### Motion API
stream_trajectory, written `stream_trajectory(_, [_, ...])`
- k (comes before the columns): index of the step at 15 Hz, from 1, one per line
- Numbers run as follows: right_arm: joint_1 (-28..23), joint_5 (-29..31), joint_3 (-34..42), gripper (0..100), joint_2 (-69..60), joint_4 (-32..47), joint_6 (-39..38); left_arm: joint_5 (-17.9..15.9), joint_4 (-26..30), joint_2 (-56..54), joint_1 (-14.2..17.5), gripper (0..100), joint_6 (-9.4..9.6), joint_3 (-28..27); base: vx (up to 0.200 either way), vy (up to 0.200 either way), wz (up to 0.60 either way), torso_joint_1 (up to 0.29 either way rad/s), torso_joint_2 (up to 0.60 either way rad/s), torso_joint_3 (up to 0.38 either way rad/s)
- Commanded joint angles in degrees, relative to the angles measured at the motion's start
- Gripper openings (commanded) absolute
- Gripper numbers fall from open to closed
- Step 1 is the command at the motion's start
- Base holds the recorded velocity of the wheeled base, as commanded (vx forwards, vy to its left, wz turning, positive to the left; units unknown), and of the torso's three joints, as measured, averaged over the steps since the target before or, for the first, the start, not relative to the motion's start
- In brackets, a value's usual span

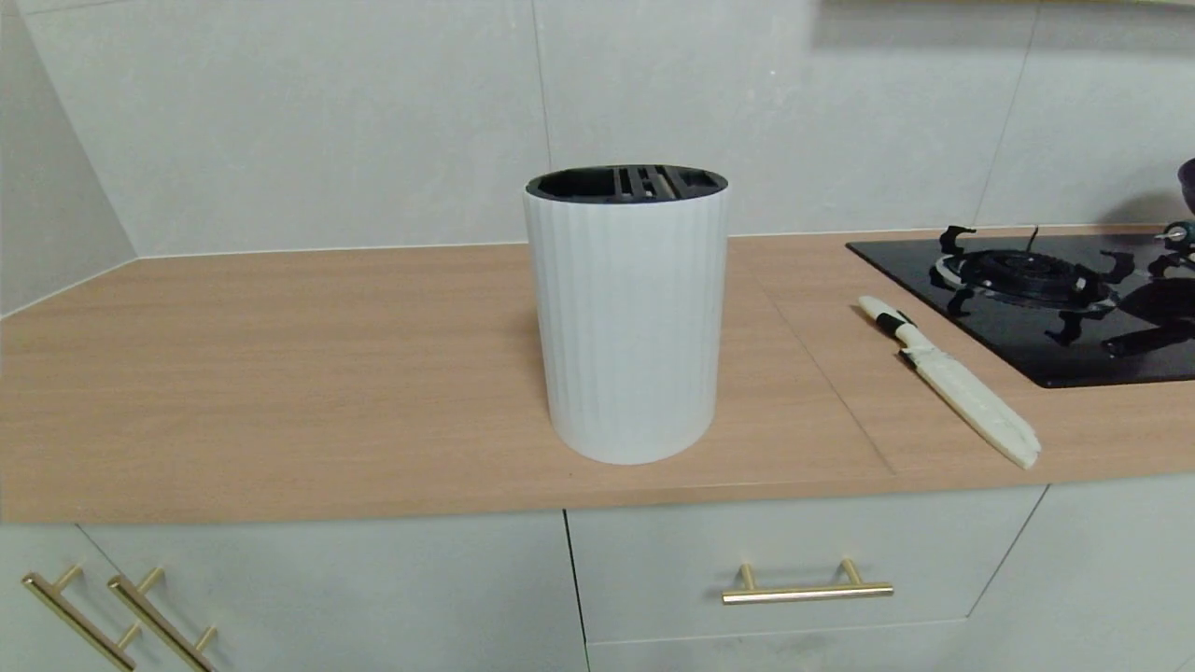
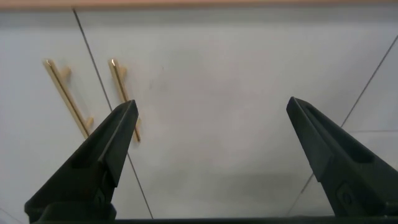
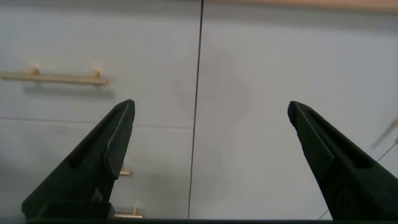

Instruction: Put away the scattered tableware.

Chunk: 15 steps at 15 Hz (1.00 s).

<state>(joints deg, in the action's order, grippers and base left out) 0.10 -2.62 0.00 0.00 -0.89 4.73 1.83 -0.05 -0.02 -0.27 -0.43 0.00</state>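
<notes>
On the wooden counter [image 1: 280, 373], a knife [image 1: 952, 378] lies right of the white holder [image 1: 627, 317]. The left gripper [image 2: 211, 101] and right gripper [image 3: 211, 103] gape open.

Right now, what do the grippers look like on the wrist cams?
Both look alike. The left gripper and the right gripper each have two matte black fingers, wedge-shaped with flat faces, tapering to narrow tips. No cables, markings or pads can be seen on either.
</notes>
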Motion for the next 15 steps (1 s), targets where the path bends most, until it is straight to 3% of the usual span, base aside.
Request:
stream_trajectory(1, [0.0, 0.0, 0.0, 100, 0.1, -0.1, 0.0, 0.0, 0.0, 0.0, 0.0, 100, -0.01, 0.0, 0.0, 0.0, 0.0, 0.188, -0.47, -0.29])
stream_trajectory(15, [0.0, 0.0, 0.0, 100, 0.1, -0.1, 0.0, 0.1, 0.0, 0.0, 0.0, 100, -0.1, 0.0, 0.0, 0.0, 0.0, 0.214, -0.5, -0.285])
